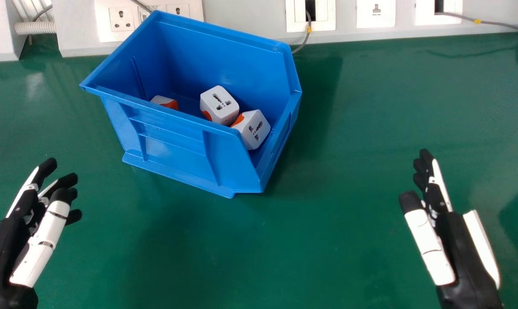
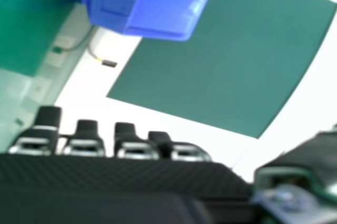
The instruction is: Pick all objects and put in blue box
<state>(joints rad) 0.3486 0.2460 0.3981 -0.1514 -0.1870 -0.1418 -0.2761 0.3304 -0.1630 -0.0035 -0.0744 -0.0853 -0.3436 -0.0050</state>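
Note:
In the head view the blue box (image 1: 177, 141) stands on the green table, left of centre and turned at an angle. Inside it lie a white adapter with sockets (image 1: 219, 105), another white adapter (image 1: 254, 129) by the lower right wall, and a partly hidden white and orange one (image 1: 164, 102). My left hand (image 1: 10, 231) is at the lower left, open and empty, apart from the box. My right hand (image 1: 454, 240) is at the lower right, also open and empty. The right hand view shows the right hand's palm (image 2: 116, 179) and the blue box (image 2: 163, 11).
Along the back edge of the green table (image 1: 327, 240) runs a grey panel (image 1: 259, 17) with white power sockets (image 1: 376, 13). A grey cable (image 1: 307, 37) hangs down just behind the box's right back corner.

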